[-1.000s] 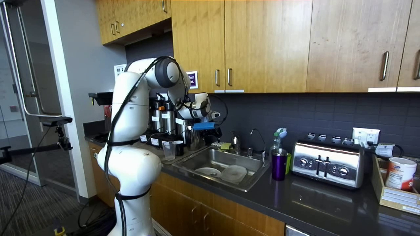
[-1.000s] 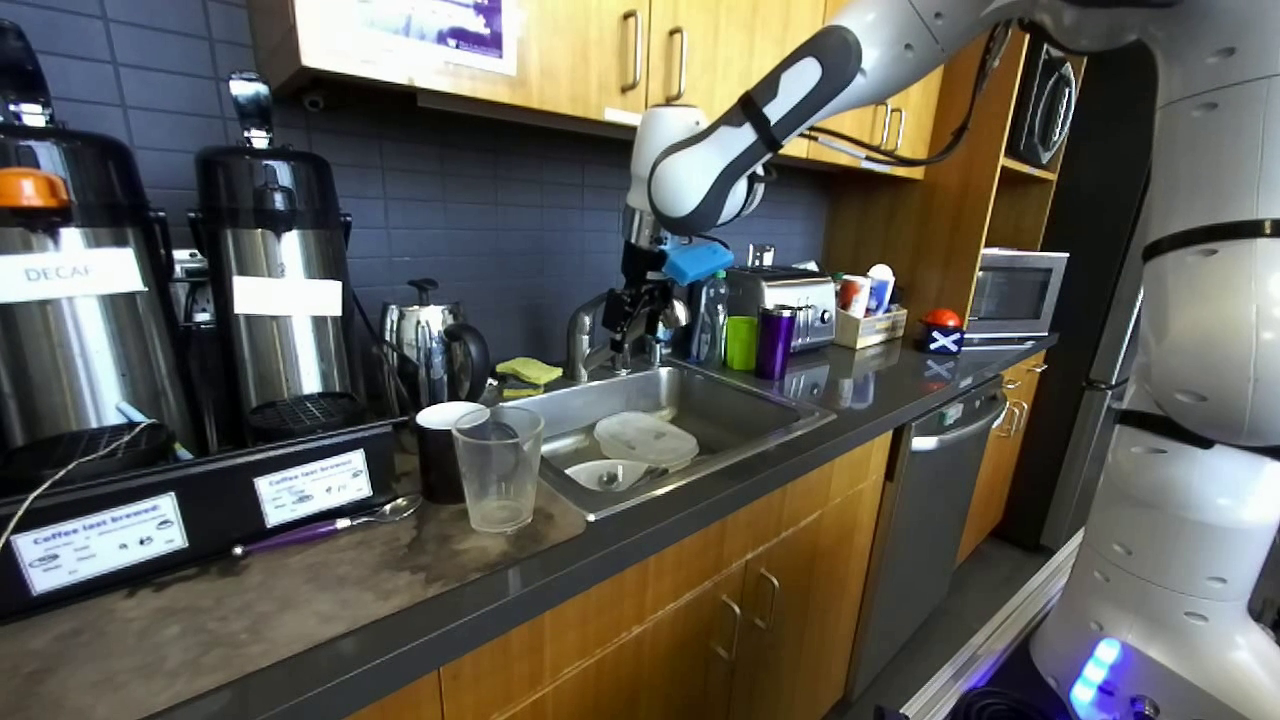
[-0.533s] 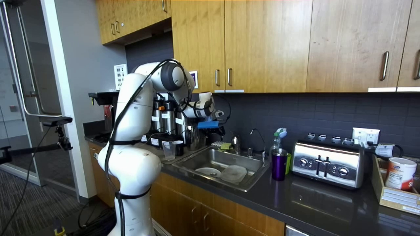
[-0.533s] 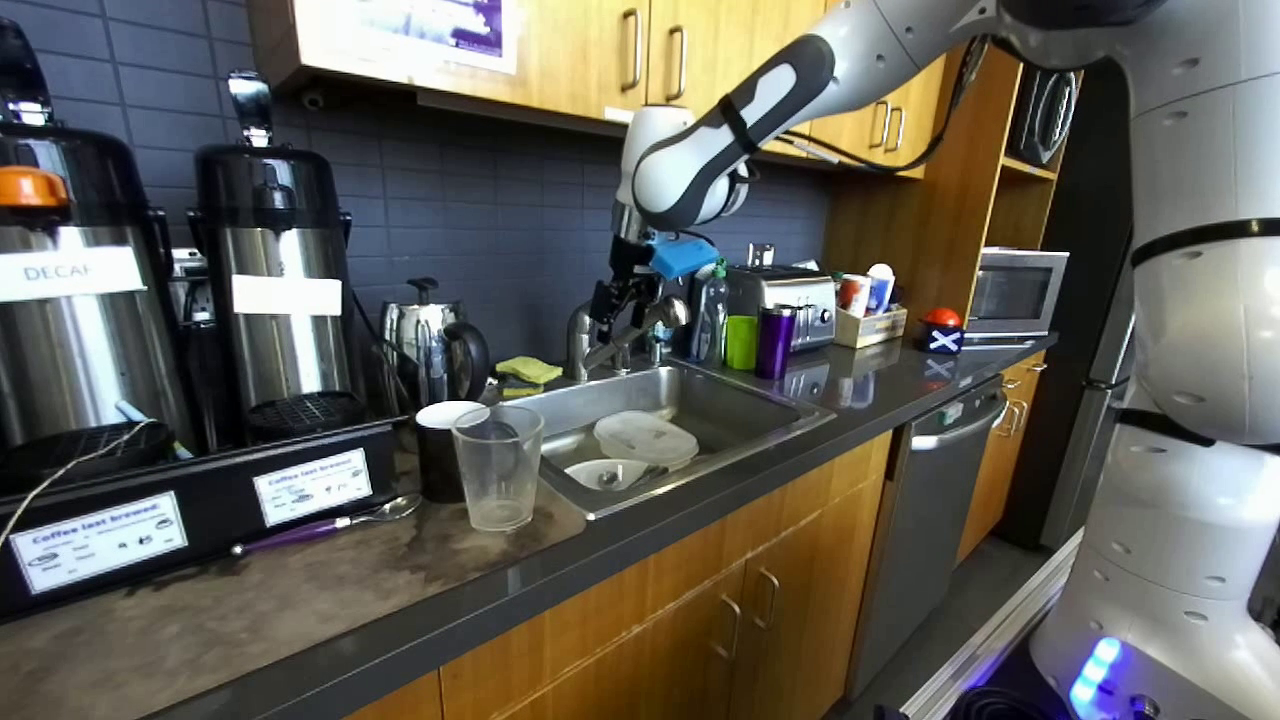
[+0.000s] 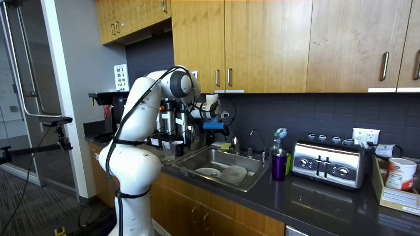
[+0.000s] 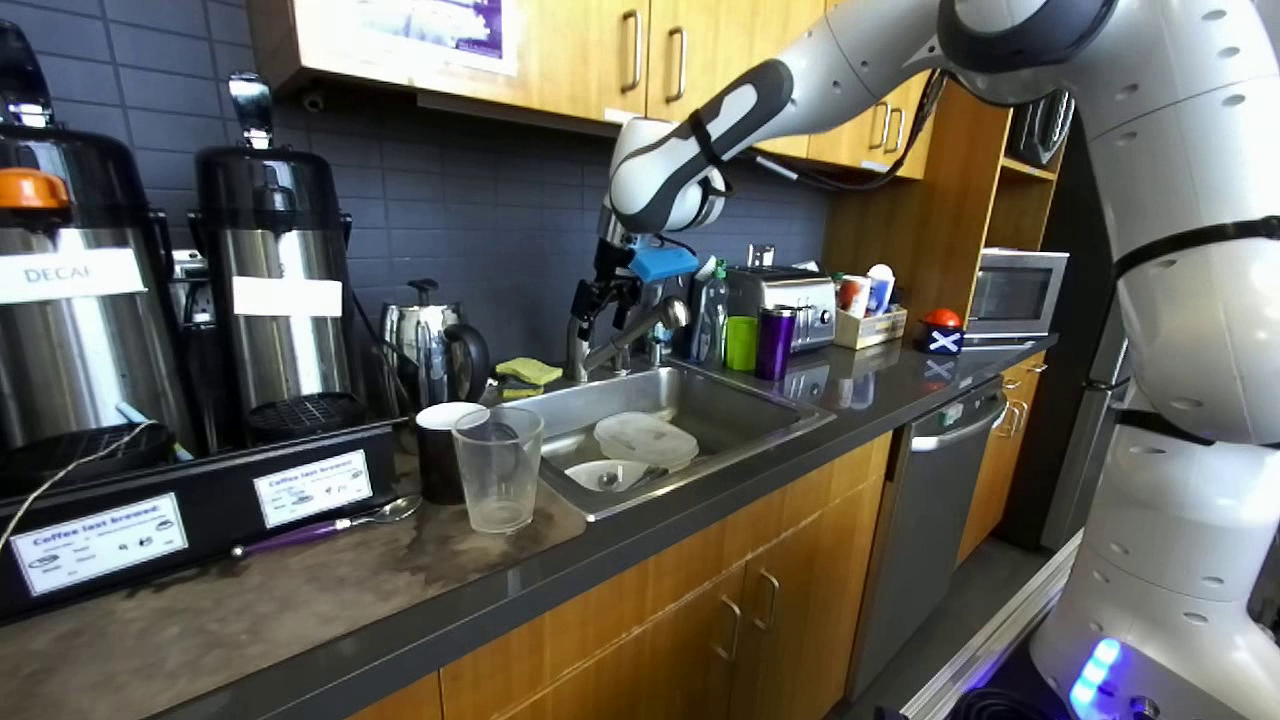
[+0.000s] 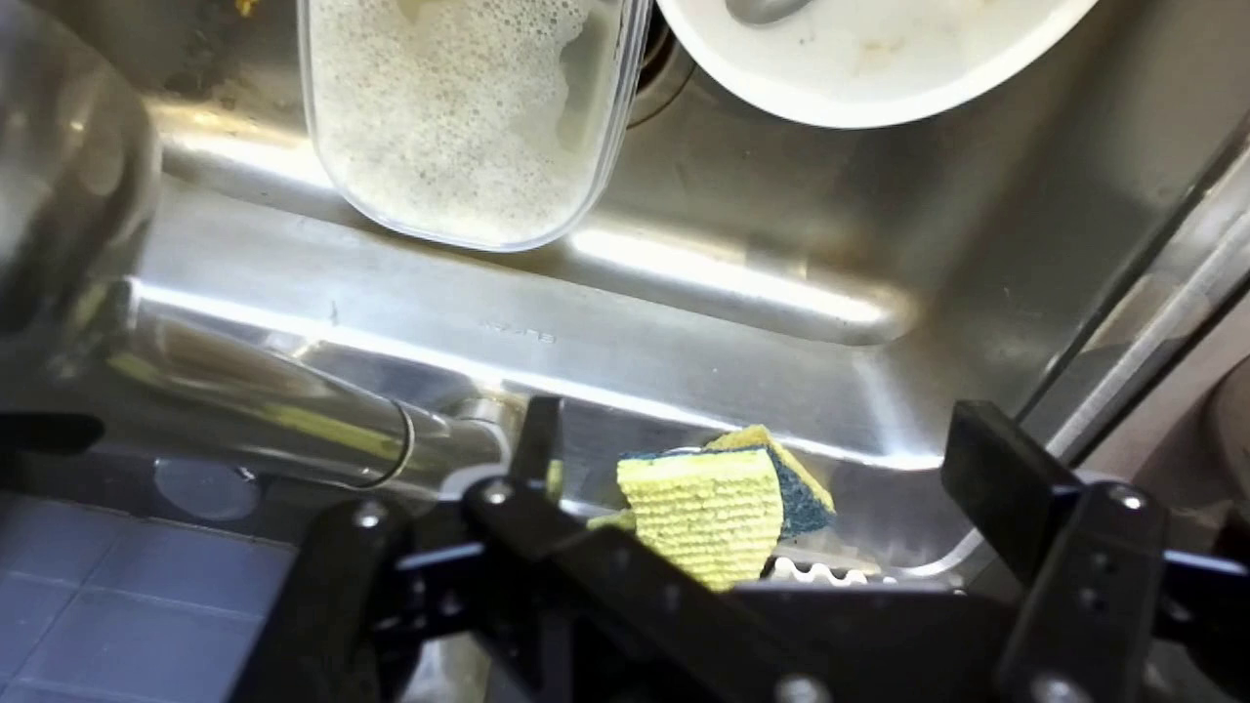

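Gripper (image 7: 754,434) spread wide, holding nothing; 2 sponges (image 7: 698,503) loose at the back edge of the sink (image 7: 1016,215).
Wrist view: I see both sponges between the fingers, 1 overlapping the other, no contact; 1 foamy tub (image 7: 449,127) and 1 white bowl (image 7: 879,68) sit in the sink. Progress, my read: I'm roughly over the sponges, nothing picked up yet. In an exterior view my elbow (image 5: 180,84) is high, forearm sloping down to a wrist with a blue block (image 5: 213,125). In an exterior view my arm (image 6: 735,115) reaches across the counter (image 6: 890,400), gripper pointing down beside the faucet (image 6: 640,331), above the sponges.
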`<state>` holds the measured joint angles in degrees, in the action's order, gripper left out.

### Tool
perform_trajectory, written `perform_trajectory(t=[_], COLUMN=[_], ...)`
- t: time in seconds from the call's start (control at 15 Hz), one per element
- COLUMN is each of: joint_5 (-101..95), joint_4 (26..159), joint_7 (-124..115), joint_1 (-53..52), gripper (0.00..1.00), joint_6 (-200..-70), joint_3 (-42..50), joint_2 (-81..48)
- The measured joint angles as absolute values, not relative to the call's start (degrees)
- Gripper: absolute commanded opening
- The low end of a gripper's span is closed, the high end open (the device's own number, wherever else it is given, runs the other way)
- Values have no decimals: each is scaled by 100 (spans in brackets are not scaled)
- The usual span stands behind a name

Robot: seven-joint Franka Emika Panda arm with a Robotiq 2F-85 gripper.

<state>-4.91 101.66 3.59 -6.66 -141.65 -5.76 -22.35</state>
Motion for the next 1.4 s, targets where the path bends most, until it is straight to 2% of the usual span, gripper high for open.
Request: perform_trajectory(t=[1.4], joint_5=[-220], joint_4=[8068], joint_7=[977], joint_1=[-685], gripper=[100], joint_6=[-13695], joint_3=[-636], joint_2=[-4058])
